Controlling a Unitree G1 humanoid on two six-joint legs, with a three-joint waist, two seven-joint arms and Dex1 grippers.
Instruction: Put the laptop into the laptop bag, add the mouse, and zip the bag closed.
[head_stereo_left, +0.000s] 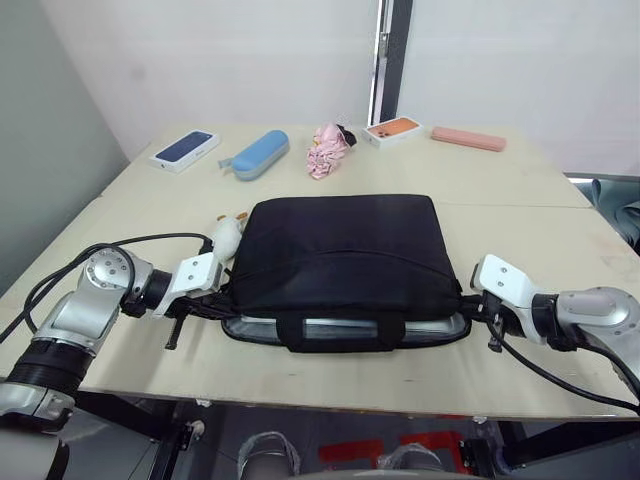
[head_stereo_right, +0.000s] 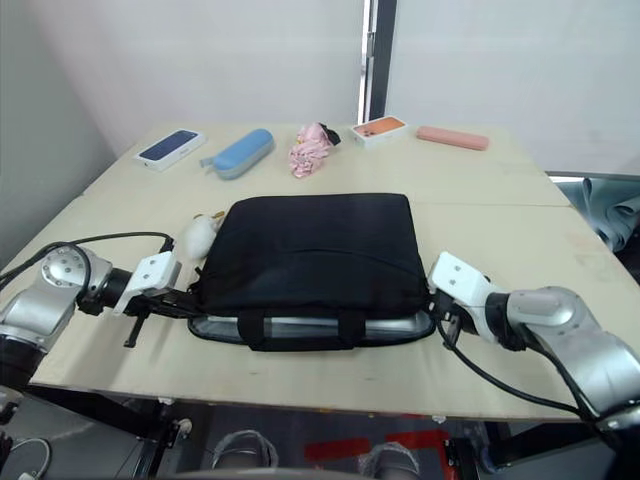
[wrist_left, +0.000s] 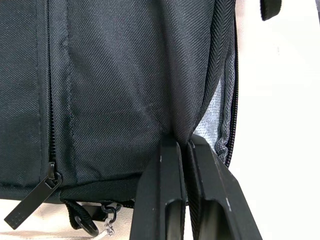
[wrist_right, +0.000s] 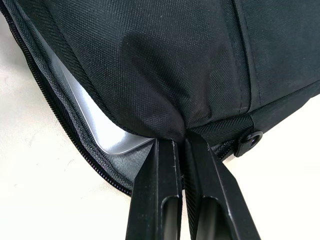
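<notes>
Now the laptop bag (head_stereo_left: 340, 250) lies in the middle of the frame with the laptop (wrist_right: 107, 131) inside. Both the left gripper (wrist_left: 181, 145) and right gripper (wrist_right: 180, 140) pinch its top flap. Lay both sides down evenly over the laptop, then let go.

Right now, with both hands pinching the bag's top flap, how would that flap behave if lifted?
Probably floppy: the bag fabric bunches into a fold where the right hand pinches it, and likewise at the left hand. The flap would likely sag between the two hands. The laptop inside should stay flat on the table.
</notes>
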